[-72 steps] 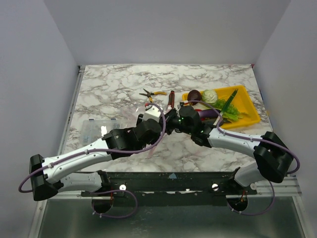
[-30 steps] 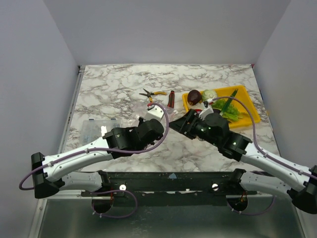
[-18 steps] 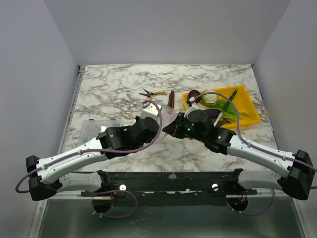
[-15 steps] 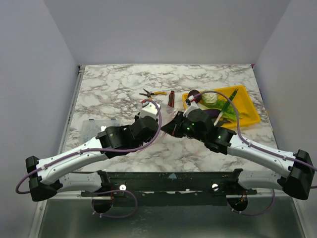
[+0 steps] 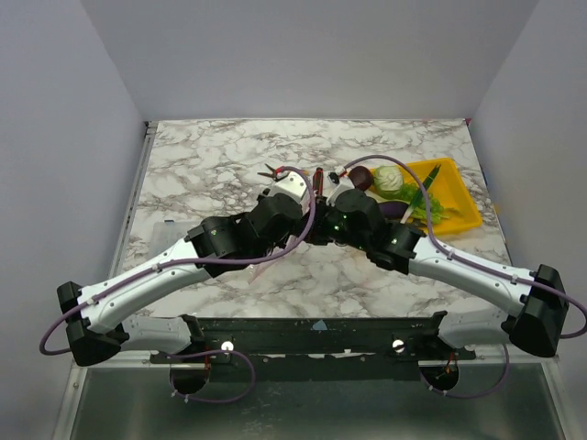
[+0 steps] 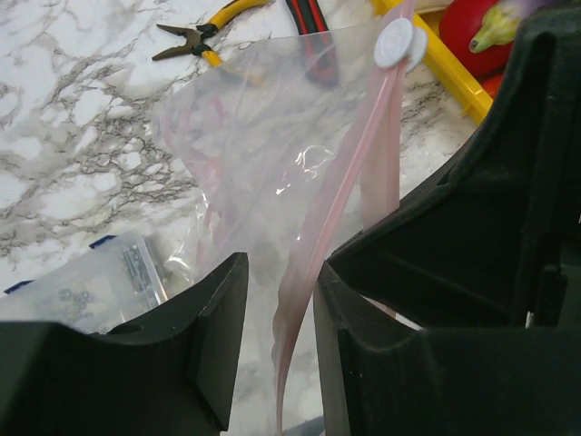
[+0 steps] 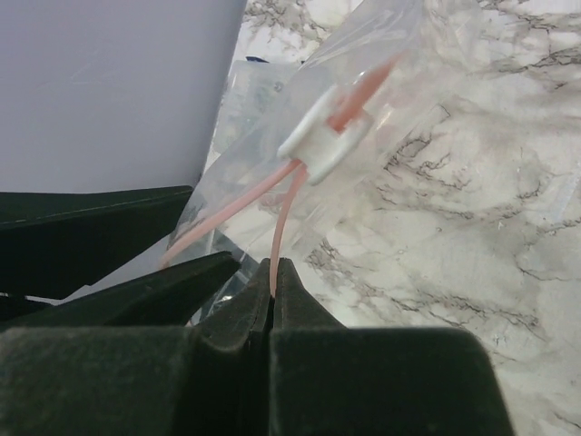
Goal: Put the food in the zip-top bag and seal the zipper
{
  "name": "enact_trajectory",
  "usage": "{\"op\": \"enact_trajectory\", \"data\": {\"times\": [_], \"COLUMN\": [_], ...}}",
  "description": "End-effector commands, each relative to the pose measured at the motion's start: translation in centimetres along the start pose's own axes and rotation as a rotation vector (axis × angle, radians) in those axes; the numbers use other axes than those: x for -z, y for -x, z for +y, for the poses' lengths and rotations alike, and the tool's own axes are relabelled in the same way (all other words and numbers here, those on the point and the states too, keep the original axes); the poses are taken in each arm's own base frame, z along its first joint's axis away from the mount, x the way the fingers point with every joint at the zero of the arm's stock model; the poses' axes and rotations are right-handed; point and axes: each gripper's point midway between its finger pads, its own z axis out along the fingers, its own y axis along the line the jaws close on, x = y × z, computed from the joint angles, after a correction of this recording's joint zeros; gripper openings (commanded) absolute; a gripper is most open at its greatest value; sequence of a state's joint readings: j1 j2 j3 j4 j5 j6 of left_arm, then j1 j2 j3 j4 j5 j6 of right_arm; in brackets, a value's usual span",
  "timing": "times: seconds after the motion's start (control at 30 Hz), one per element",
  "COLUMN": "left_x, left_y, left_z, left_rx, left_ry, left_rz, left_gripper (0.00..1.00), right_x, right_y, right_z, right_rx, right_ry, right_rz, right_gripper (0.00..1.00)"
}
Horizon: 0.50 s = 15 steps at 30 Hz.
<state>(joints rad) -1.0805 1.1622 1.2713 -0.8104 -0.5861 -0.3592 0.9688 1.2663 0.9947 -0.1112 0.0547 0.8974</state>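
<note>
The zip-top bag (image 6: 263,118) is held up off the table between my two grippers, its mouth parted. Its pink zipper (image 6: 349,173) ends at a white slider (image 6: 399,41). My left gripper (image 6: 280,272) is open, with one zipper strip hanging loose between its fingers. My right gripper (image 7: 272,268) is shut on the other lip's zipper strip (image 7: 283,218), just below the slider (image 7: 322,136). From above, the left gripper (image 5: 298,213) and right gripper (image 5: 323,223) meet at mid-table and hide the bag. The food, including the maroon round one (image 5: 359,176), cabbage (image 5: 387,179) and eggplant (image 5: 394,209), lies on a yellow tray (image 5: 459,215).
Yellow-handled pliers (image 6: 204,32) and a red-and-black utility knife (image 6: 304,18) lie just beyond the bag. A rigid clear box (image 6: 100,282) sits on the marble to the left. The tray's near corner (image 6: 436,54) is close to the bag's slider end.
My right arm came in from the tray side to the bag. Both grippers have since risen together, farther above the table.
</note>
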Motion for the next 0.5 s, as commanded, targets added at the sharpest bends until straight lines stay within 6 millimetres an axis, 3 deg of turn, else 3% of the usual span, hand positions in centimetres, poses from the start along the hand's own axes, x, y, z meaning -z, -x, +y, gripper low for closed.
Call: {"op": "enact_trajectory", "data": {"times": [0.0, 0.17, 0.27, 0.37, 0.47], "left_x": [-0.7, -0.3, -0.1, -0.2, -1.1], "left_y": [0.1, 1.9, 3.0, 3.6, 3.3], "left_z": [1.0, 3.4, 5.0, 5.5, 5.0], "left_rx": [-0.132, -0.154, -0.146, -0.114, -0.098], "left_ry": [0.059, 0.108, 0.124, 0.103, 0.076], "left_rz": [0.046, 0.013, 0.005, 0.022, 0.042], "left_gripper": [0.31, 0.01, 0.00, 0.00, 0.00], "right_x": [-0.1, -0.5, -1.1, -1.7, -2.4], "right_y": [0.2, 1.1, 1.7, 2.7, 3.5], "right_z": [1.1, 1.2, 0.8, 0.4, -0.4], "right_rx": [0.050, 0.091, 0.076, 0.069, 0.049], "right_ry": [0.012, 0.002, 0.024, 0.036, 0.055], "right_rz": [0.021, 0.009, 0.039, 0.045, 0.064], "right_gripper": [0.00, 0.00, 0.00, 0.01, 0.11]}}
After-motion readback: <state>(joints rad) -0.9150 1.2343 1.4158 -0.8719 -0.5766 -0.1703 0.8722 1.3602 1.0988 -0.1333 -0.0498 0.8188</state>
